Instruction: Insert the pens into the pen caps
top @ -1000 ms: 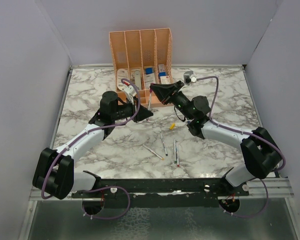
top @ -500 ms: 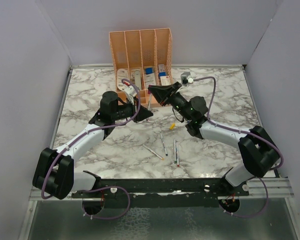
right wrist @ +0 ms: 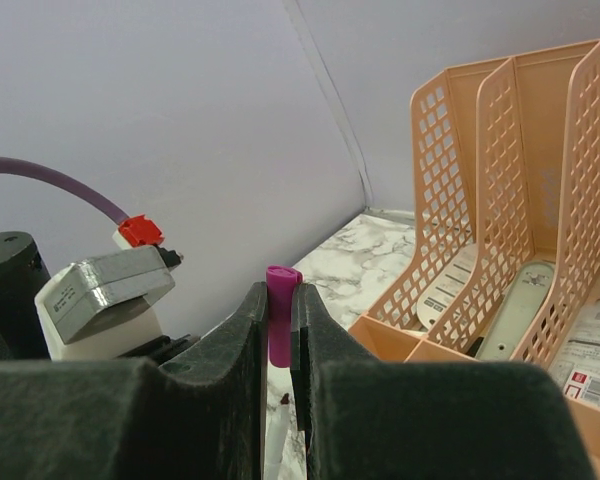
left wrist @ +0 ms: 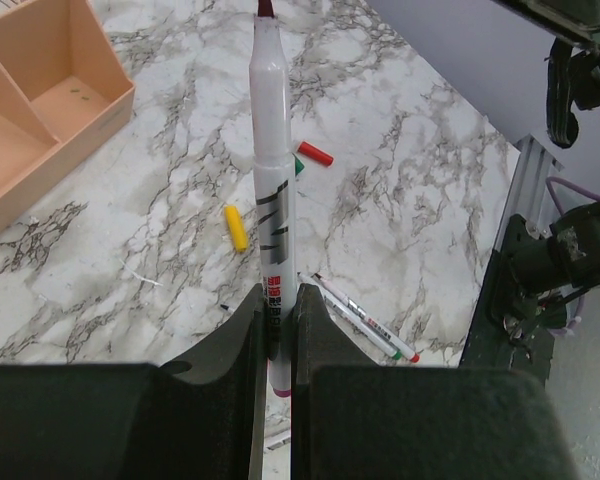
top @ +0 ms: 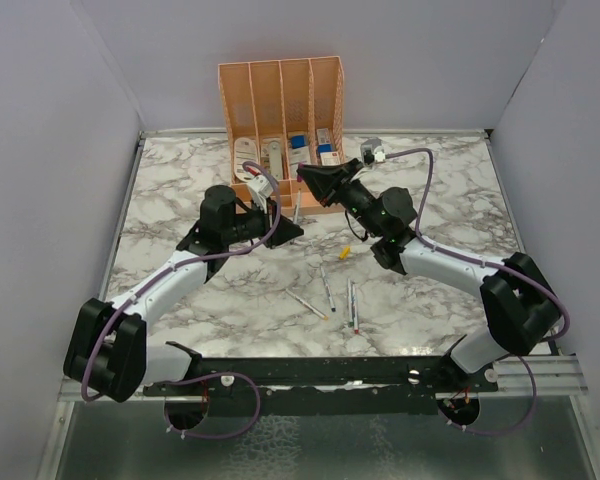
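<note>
Your left gripper (left wrist: 277, 330) is clenched on the lower barrel of a white pen (left wrist: 271, 170), dark tip pointing away from the wrist camera. Your right gripper (right wrist: 278, 305) is grasping a purple cap (right wrist: 280, 290), whose top pokes out above the fingers. In the top view both grippers meet just in front of the orange organiser (top: 280, 105), pen tip close to the right gripper; can't tell if tip and cap touch. The loose pens (top: 327, 288) lie on the marble table (top: 180, 200), nearer the arm bases. The yellow cap (left wrist: 237, 227) lies beside the held pen, the red cap (left wrist: 315, 154) and green cap (left wrist: 299, 167) just beyond it
</note>
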Robot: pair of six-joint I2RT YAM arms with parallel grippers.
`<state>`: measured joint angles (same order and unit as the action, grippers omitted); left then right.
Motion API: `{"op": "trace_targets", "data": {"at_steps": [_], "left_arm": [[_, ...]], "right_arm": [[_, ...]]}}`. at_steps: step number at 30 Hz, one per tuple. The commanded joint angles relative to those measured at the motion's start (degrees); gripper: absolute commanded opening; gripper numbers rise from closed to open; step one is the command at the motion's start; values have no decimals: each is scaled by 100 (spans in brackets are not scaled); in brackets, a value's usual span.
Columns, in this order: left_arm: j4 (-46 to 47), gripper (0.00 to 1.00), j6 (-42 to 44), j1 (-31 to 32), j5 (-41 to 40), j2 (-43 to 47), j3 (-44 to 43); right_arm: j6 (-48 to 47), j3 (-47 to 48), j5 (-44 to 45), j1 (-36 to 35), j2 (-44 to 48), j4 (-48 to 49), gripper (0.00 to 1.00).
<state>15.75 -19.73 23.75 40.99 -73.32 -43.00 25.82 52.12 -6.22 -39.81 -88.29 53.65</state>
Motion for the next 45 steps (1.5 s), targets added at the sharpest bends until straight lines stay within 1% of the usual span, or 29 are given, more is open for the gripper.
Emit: {"op": "trace_targets", "data": {"at_steps": [1,21,30,45], "left_arm": [[31,0,147,33,-151,250,-6],[41,0,145,33,-276,328,7],[99,0,131,33,-304,311,-33],[144,0,215,33,-658,589,3]], "right_arm": [[13,10,117,-45,172,-168,1],[412,-8,-133,-75,177,-352,1],[415,-3,-213,-127,150,-526,1],[294,-88,-138,-150,169,-707,1]]}}
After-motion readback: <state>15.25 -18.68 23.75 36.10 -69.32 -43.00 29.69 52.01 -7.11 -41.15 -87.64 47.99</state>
